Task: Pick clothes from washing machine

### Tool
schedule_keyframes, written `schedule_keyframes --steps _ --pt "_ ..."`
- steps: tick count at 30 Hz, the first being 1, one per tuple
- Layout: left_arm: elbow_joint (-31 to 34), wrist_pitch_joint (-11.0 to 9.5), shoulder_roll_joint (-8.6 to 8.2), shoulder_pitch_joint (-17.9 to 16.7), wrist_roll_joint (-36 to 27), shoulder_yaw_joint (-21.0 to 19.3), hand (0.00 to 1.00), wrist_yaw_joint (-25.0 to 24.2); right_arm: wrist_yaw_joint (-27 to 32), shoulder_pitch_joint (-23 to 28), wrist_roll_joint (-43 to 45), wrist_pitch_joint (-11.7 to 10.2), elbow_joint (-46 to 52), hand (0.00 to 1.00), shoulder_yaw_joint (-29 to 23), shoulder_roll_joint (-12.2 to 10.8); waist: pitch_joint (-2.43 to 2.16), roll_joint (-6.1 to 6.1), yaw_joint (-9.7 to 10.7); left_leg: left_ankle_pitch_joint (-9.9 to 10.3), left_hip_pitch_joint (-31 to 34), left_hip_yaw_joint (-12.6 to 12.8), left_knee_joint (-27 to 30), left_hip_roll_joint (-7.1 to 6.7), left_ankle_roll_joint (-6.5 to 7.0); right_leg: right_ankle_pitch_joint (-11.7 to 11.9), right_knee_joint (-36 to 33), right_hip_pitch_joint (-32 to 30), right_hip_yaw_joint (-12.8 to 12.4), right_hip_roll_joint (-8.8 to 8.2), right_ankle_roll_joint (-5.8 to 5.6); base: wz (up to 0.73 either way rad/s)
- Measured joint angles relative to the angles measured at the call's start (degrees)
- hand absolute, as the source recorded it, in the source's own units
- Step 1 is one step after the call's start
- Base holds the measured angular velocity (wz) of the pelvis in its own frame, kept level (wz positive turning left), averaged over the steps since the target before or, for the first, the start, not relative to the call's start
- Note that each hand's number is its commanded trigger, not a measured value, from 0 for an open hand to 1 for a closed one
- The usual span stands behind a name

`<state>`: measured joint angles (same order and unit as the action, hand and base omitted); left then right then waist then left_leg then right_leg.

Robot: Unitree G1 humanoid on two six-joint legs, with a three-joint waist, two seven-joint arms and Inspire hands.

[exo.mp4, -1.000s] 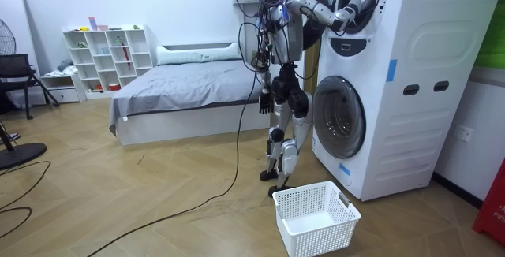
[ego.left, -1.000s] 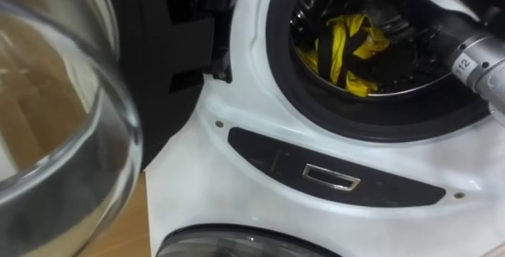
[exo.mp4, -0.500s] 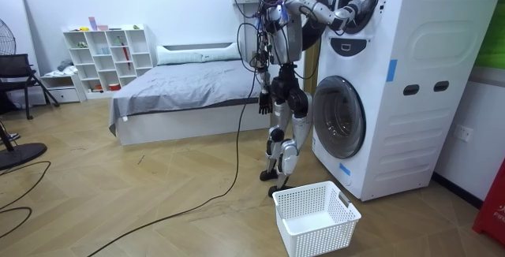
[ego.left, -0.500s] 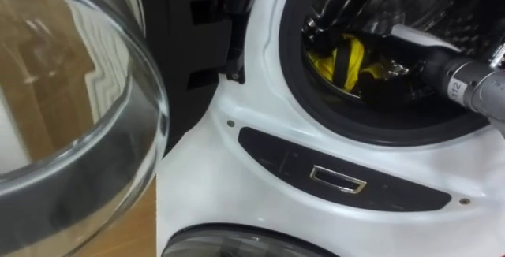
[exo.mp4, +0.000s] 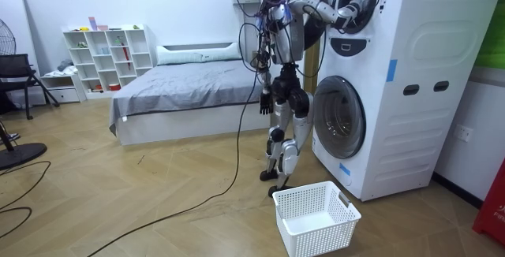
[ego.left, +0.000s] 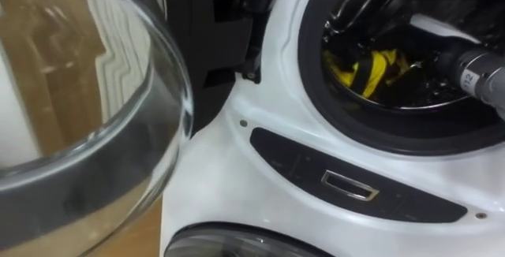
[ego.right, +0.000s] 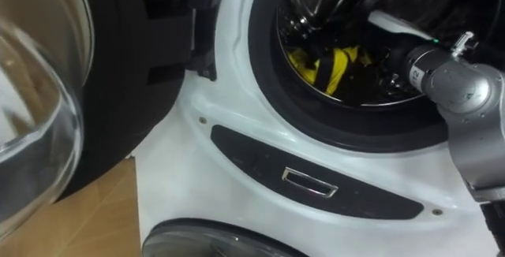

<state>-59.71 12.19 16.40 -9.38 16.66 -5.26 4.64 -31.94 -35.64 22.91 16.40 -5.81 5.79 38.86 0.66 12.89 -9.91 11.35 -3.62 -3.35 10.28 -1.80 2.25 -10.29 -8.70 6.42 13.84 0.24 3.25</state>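
A yellow and black cloth [ego.left: 371,72] lies bunched in the upper machine's drum [ego.left: 347,20], behind the dark door seal. My right hand [ego.right: 392,69] is reached deep into the drum from the right, just beside and over the cloth; it is dark there and its fingers are hidden. The grey forearm [ego.left: 483,77] crosses the seal's right side. In the room view I stand close to the stacked white machines [exo.mp4: 394,83] with my right arm raised into the upper opening. My left hand [exo.mp4: 266,99] hangs by my hip, fingers relaxed.
The open round glass door [ego.left: 79,91] swings out at the left. A dark panel with a chrome handle [ego.left: 349,186] sits under the drum, above the lower machine's door [ego.left: 237,243]. A white basket [exo.mp4: 316,217] stands on the floor beside my feet; a bed [exo.mp4: 189,91] lies beyond.
My right arm has pushed further into the drum and the hand now covers part of the cloth. The eye view has shifted, so the door and drum sit further right.
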Motion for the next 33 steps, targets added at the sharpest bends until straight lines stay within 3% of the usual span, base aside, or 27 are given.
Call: schedule_keyframes --steps 11,17,20,23,27,28,32,33 --pt "0.0 -0.62 0.22 0.78 -0.32 1.08 0.0 0.18 2.1 -0.15 -0.22 -0.16 1.08 1.0 1.23 0.02 -0.04 -0.06 -0.04 0.0 -0.1 0.95 -0.54 0.13 0.01 0.0 -0.04 -0.51 -2.47 0.19 0.0 -0.05" --pt "0.03 -1.39 0.07 -0.42 -0.97 0.95 0.0 2.78 4.96 5.7 1.37 -0.09 12.44 1.0 -0.31 0.38 -0.18 -0.64 1.21 -0.02 0.02 1.95 -0.66 0.12 0.03 0.0 -0.01 -0.98 -3.13 0.2 0.0 -0.06" --pt "0.01 -2.65 -0.19 -1.51 -1.39 0.87 0.0 3.79 5.59 7.53 1.85 -0.19 18.38 1.0 -0.57 0.38 -0.33 -1.36 1.92 -0.02 0.01 3.12 -0.63 0.14 0.04 0.0 -0.03 -1.36 -5.65 0.3 0.0 -0.18" --pt "-0.12 -3.32 -0.33 -2.37 -1.48 0.86 0.0 3.75 6.02 8.86 1.7 -0.52 24.89 1.0 -0.97 0.4 -0.51 -2.44 4.19 -0.02 -0.09 3.44 -0.65 0.17 0.04 0.0 -0.05 -1.51 -6.58 0.24 0.0 -0.12" --pt "-2.05 -4.85 -1.64 -2.94 -1.42 -0.78 0.0 3.8 7.2 12.59 -4.57 -3.65 31.96 1.0 -5.54 0.4 -0.77 -3.83 6.28 -0.03 -1.11 4.69 -0.99 0.23 0.03 0.0 -0.2 -1.27 -8.42 0.2 0.0 -0.2" --pt "-2.29 -5.3 -1.94 -3.4 -1.43 -1.57 0.0 3.88 7.93 15.52 -5.9 -4.28 35.29 1.0 -7.09 0.39 -1.02 -3.9 6.7 -0.03 -1.28 4.73 -0.99 0.26 0.02 0.0 -0.25 -1.2 -9.09 0.26 0.0 -0.17" --pt "-3.68 -6.77 -2.56 -4.17 -1.43 -2.73 0.0 4.58 9.09 21.09 -9.6 -7.7 41.12 1.0 -10.53 0.39 -1.05 -3.85 9.46 -0.03 -2.11 4.97 -1.08 0.54 0.02 0.0 -0.5 -0.42 -9.57 0.49 0.0 0.05" --pt "-4.27 -6.94 -2.56 -4.23 -1.48 -3.11 0.0 5.15 9.62 22.71 -11.23 -8.76 41.6 1.0 -11.43 0.39 -0.97 -3.84 9.62 -0.03 -2.7 5.33 -1.24 1.0 0.02 0.02 -1.34 -0.75 -10.78 0.92 -0.02 -0.04"
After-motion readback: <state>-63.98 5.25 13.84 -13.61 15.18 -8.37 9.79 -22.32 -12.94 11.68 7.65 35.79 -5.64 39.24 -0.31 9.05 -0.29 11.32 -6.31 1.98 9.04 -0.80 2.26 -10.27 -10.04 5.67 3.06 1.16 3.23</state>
